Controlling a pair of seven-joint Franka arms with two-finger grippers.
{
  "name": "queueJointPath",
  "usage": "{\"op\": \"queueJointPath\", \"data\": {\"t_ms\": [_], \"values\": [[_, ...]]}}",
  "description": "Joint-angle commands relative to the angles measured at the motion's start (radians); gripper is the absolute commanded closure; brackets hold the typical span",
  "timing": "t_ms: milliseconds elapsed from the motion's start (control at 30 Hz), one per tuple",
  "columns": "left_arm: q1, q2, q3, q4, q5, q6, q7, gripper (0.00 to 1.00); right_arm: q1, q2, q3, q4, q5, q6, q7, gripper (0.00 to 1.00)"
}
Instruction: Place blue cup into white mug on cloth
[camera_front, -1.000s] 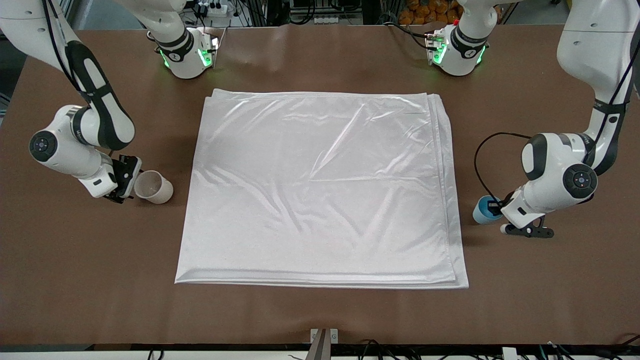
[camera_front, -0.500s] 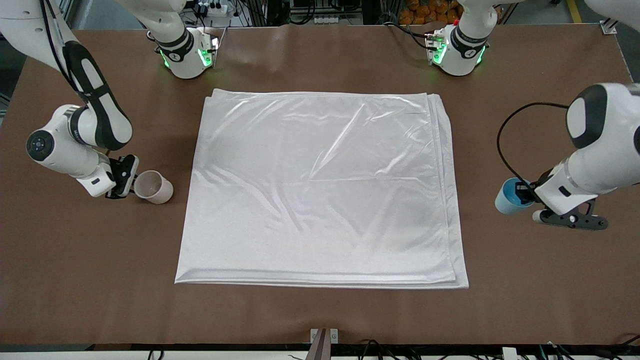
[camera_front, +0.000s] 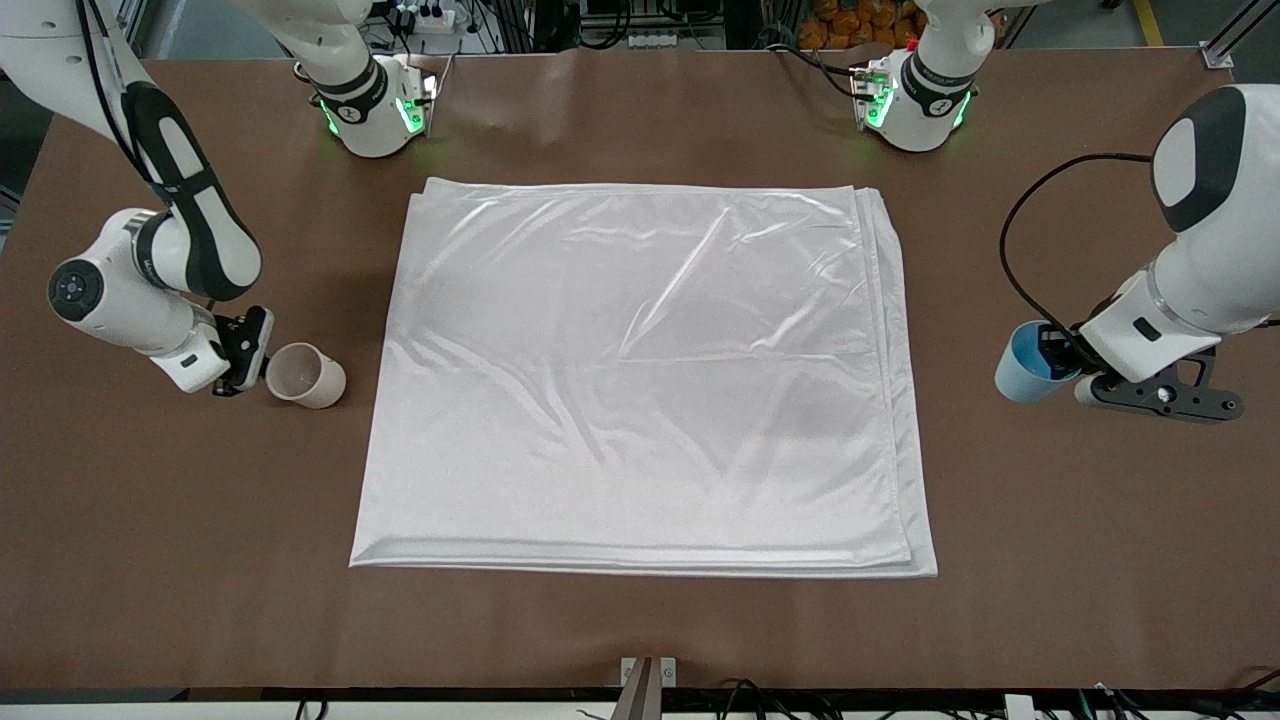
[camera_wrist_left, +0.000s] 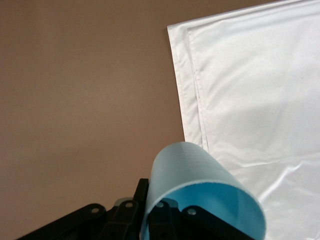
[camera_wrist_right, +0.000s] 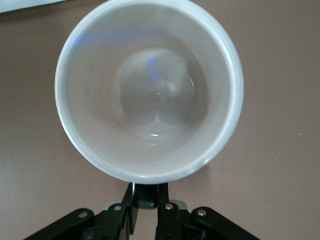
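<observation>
Front view: blue cup (camera_front: 1022, 363) is held in the air by the left gripper (camera_front: 1062, 362), over bare table (camera_front: 640, 630) off the cloth's (camera_front: 640, 380) edge at the left arm's end. Cup is about upright, long axis roughly vertical, mouth toward the gripper and base down. Left fingers are clamped on the cup's rim.

White mug (camera_front: 305, 375) sits on the table just off the cloth at the right arm's end, not on the cloth. It stands upright, mouth facing straight up. Right fingers are closing at the mug's rim.

Surface: brown tabletop; cloth is shiny white, folded in layers, soft creases, lying flat mid-table. Both arm bases show green lights at the table's robot edge; cables and racks past that edge.

Left wrist view adds: cup's (camera_wrist_left: 202, 195) blue inside, and the cloth's (camera_wrist_left: 250, 100) layered corner edge underneath it. Right wrist view adds: straight look into the mug (camera_wrist_right: 150, 90), pale inside, with the rim sitting just above the gripper's (camera_wrist_right: 145, 205) fingers.
</observation>
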Motion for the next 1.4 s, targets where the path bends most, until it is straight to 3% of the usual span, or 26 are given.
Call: {"op": "queueJointPath", "data": {"t_ms": [0,67,300,700,833,1367], "values": [[-0.001,0.005,-0.008,0.016,0.009,-0.034,0.004,1.00,-0.015,-0.022,0.011,-0.008,-0.007,-0.001,-0.037,0.96],[-0.001,0.005,-0.018,0.019,0.009,-0.044,-0.002,1.00,-0.023,-0.023,0.014,-0.002,-0.004,-0.001,-0.057,1.00],[0.002,-0.001,-0.058,0.019,-0.006,-0.077,-0.021,1.00,-0.020,-0.068,0.027,0.015,0.002,-0.004,-0.084,1.00],[-0.005,0.002,-0.066,0.023,-0.008,-0.077,-0.045,1.00,0.015,-0.094,0.160,0.086,0.006,-0.010,-0.028,1.00],[-0.004,0.002,-0.081,0.023,-0.008,-0.077,-0.047,1.00,0.037,-0.093,0.201,0.135,0.006,-0.105,0.018,1.00],[-0.006,0.009,-0.086,0.023,-0.077,-0.077,-0.087,1.00,0.363,-0.071,0.206,0.231,-0.017,-0.152,0.406,1.00]]}}
